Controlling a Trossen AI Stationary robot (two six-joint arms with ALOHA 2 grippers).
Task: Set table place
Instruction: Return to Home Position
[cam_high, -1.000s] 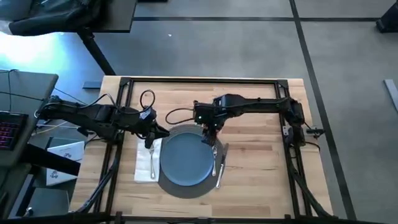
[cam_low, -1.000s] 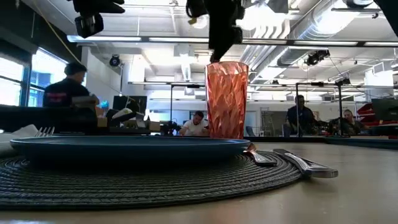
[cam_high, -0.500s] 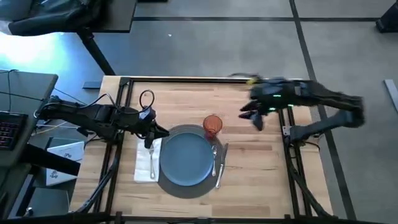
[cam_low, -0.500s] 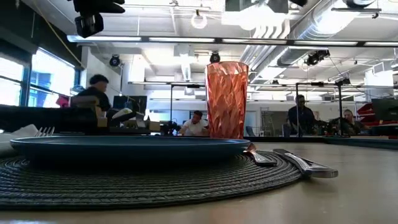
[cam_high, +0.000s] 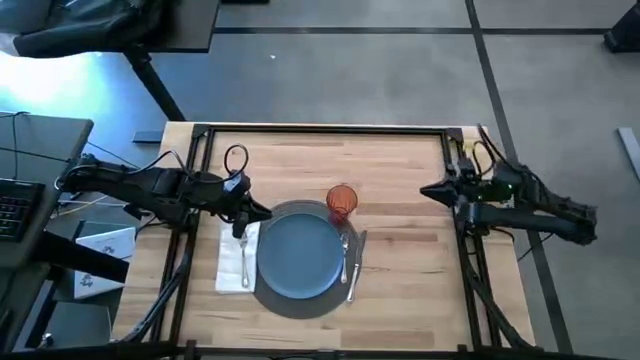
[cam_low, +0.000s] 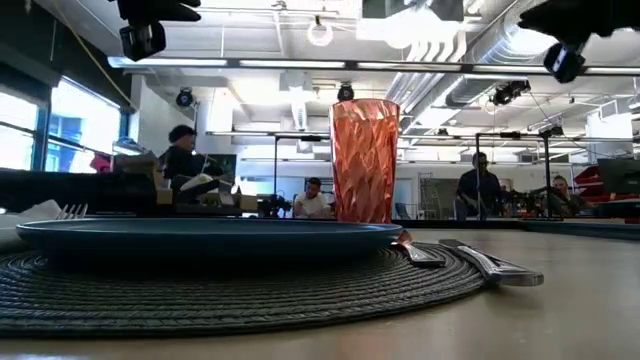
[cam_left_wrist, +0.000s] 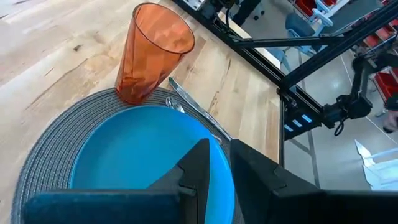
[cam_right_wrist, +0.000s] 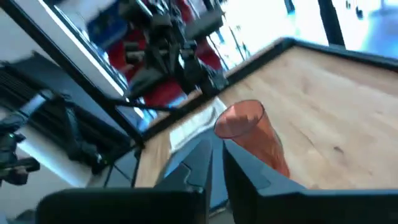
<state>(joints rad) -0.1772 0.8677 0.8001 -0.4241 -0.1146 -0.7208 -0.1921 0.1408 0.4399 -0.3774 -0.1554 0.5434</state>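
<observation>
The place is laid on the table (cam_high: 400, 160). A round blue plate (cam_high: 300, 253) lies on a dark grey mat (cam_high: 300, 305). An orange tumbler (cam_high: 342, 201) stands upright on its base at the mat's far edge. A fork (cam_high: 245, 262) lies on the white napkin (cam_high: 232, 262) left of the plate. A spoon (cam_high: 345, 255) and a knife (cam_high: 356, 265) lie to its right. My left gripper (cam_high: 262, 212) hovers shut above the mat's left far edge. My right gripper (cam_high: 425, 190) is shut near the table's right rail, far from the tumbler (cam_right_wrist: 252, 134).
A black rail frame (cam_high: 320, 128) runs along the table's edges. Bare wood (cam_high: 410, 270) lies right of the mat. A grey desk with a keyboard (cam_high: 15, 205) stands beyond the left edge. People show in the room behind in the low view.
My right gripper has left the tumbler's rim, risen, and swung away toward the table's right edge. The tumbler stays upright where it stood at the mat's far edge.
</observation>
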